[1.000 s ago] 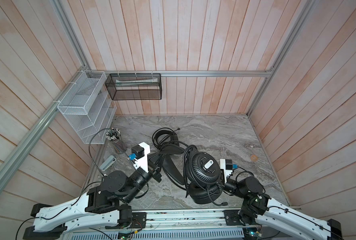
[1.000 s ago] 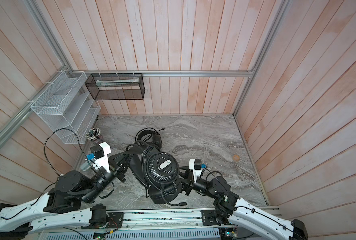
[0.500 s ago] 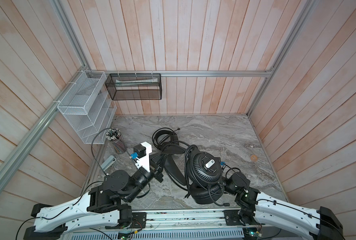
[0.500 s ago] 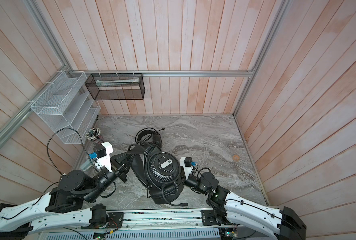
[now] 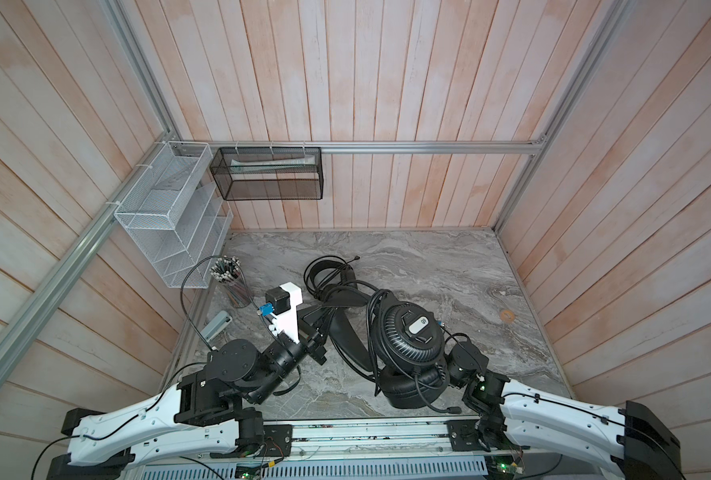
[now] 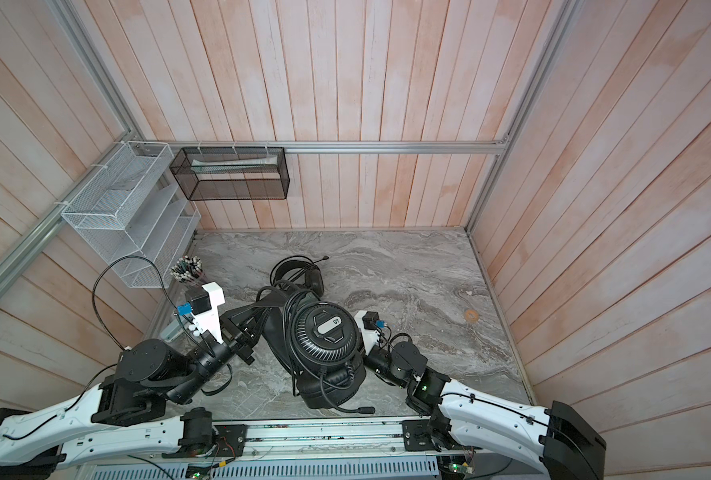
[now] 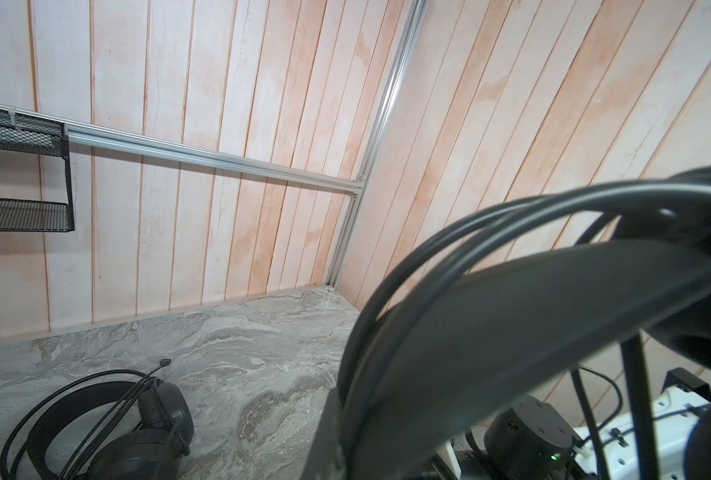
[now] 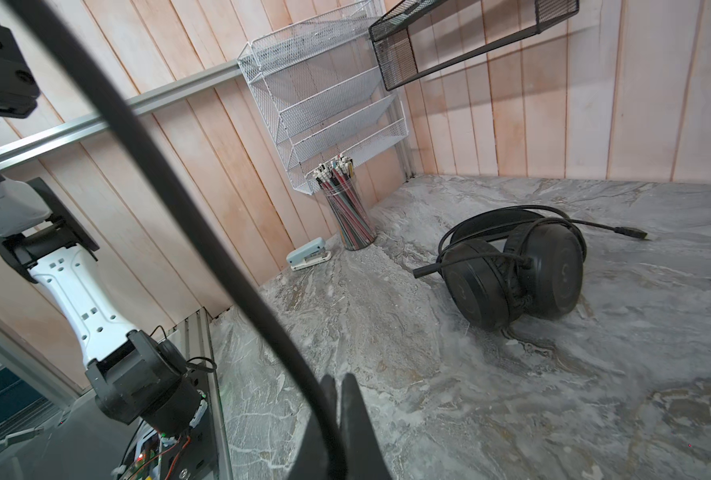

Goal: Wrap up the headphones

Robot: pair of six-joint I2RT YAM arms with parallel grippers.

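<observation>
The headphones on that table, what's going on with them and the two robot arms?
The left gripper is clamped on the headband of the grille-backed headset, holding it near the front of the marble table, with cable loops draped over the band. The right gripper is shut on a black cable beside that headset. The second headset lies further back, its cable looped around it.

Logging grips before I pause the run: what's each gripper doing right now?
Left gripper: shut on the grille-backed headset's headband.
Right gripper: shut on a thin black cable.
</observation>
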